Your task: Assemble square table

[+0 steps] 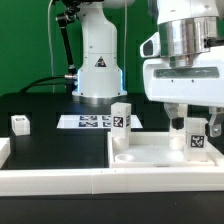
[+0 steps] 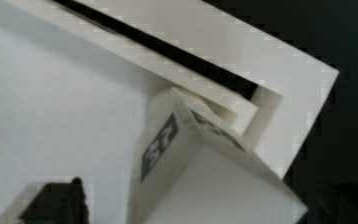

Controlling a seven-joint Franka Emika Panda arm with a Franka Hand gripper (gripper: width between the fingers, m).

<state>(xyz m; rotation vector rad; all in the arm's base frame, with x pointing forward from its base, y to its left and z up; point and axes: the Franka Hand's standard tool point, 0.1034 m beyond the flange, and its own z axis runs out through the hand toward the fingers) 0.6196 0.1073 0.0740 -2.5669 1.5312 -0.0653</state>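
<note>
Here, the pincer (image 1: 185, 120) is seen open above a leg (image 1: 195, 134).
A second leg (image 1: 121, 117) is stood upright on the slab (image 1: 150, 155), centre frame.

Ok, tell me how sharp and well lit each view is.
Exterior view: evenly lit, fairly sharp, tags on the upright leg readable, black table dark and featureless. Wrist view: very close, soft, the leg's tag blurred, white slab nearly washed out.

open room: black tabletop (image 1: 50, 135) at the exterior view's left, bare but for one small leg (image 1: 20, 123)
obstacles: upright leg (image 1: 121, 117) and tagged leg (image 1: 196, 135) under the pincer (image 1: 185, 122)
front barrier: low white border wall (image 1: 60, 178)
</note>
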